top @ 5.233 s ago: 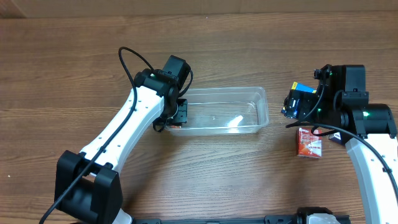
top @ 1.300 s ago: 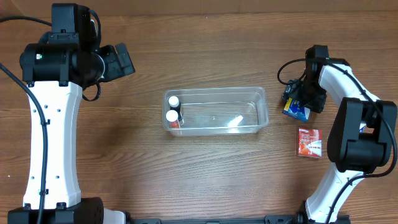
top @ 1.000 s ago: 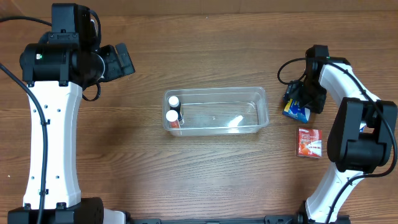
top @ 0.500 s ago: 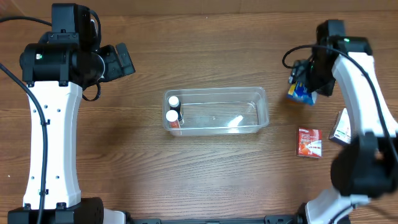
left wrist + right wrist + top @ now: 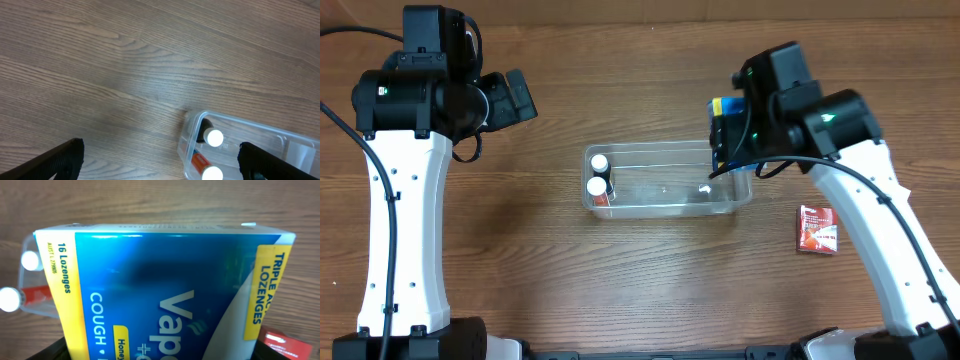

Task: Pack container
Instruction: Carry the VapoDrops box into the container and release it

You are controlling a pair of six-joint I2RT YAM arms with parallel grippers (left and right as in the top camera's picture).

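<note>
The clear plastic container lies at the table's middle with two white-capped bottles at its left end. My right gripper is shut on a blue and yellow lozenge box, held high above the container's right end. The box fills the right wrist view, with the container's left end showing past it. My left gripper hovers high at the far left, open and holding nothing. Its dark fingers frame bare wood and the container's corner with the bottles.
A small red box lies flat on the wood to the right of the container, also seen at the corner of the right wrist view as a red box. Both white arms rise from the table's front edge.
My right arm lifted the lozenge box off the table at the right and carried it left, to over the container's right end. The left arm rose and moved away from the container's left end.
</note>
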